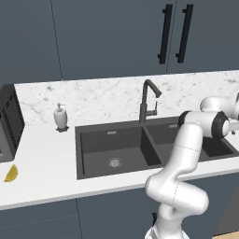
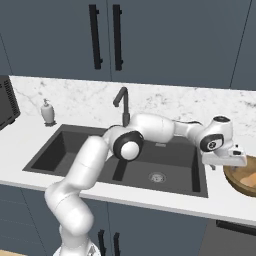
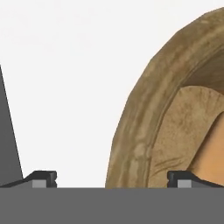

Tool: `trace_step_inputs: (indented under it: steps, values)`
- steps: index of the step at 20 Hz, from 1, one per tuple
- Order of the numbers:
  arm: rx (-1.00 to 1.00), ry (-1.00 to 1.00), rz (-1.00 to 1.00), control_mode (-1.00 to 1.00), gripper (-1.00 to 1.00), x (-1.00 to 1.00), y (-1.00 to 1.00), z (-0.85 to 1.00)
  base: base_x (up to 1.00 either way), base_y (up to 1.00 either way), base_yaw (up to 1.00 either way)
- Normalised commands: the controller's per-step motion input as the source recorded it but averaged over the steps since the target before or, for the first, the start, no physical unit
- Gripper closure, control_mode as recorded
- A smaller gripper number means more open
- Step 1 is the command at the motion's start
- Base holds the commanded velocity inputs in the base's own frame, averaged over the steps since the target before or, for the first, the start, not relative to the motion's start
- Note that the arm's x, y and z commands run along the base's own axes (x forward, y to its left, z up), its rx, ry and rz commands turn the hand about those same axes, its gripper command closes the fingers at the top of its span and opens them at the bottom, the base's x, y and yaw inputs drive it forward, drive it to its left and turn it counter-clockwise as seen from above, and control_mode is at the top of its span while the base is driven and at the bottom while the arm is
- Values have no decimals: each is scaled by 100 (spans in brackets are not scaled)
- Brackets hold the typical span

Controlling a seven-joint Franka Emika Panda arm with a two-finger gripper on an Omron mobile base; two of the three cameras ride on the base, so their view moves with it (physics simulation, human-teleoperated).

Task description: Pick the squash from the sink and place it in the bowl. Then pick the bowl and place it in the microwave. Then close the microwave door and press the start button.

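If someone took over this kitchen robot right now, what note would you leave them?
Claw: open, holding nothing, at the bowl's left rim, right of the sink.
Bowl: on the counter; something orange inside, apparently the squash.
Sink basins: no squash in sight.
Done: squash seems to be in the bowl.
Left: grip the bowl, carry it to the microwave at far left, shut the door, press start.

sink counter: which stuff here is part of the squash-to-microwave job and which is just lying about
Part of the job:
- sink
- bowl, with something orange inside, likely the squash
- gripper, open beside the bowl's rim
- microwave, the black appliance at the counter's left end

Lying about:
- soap dispenser
- yellow wedge
- faucet
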Motion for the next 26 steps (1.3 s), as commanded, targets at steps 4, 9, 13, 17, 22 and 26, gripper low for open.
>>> trace_step_inputs:
  steps: [4, 9, 13, 17, 22, 26]
  values:
    - [-5, 0, 0, -100, -100, 16, -8, -24, 0, 0, 0]
    - [-3, 0, -1, -100, 100, 2, 0, -16, 0, 0, 0]
    - [-1, 0, -3, -100, 100, 0, 11, 12, 0, 0, 0]
    - [-4, -4, -1, -100, 100, -6, 26, 41, 0, 0, 0]
    - [-5, -11, 0, -100, 100, -45, 46, 42, 0, 0, 0]
    - [-9, -9, 4, -100, 100, -67, 62, 15, 0, 0, 0]
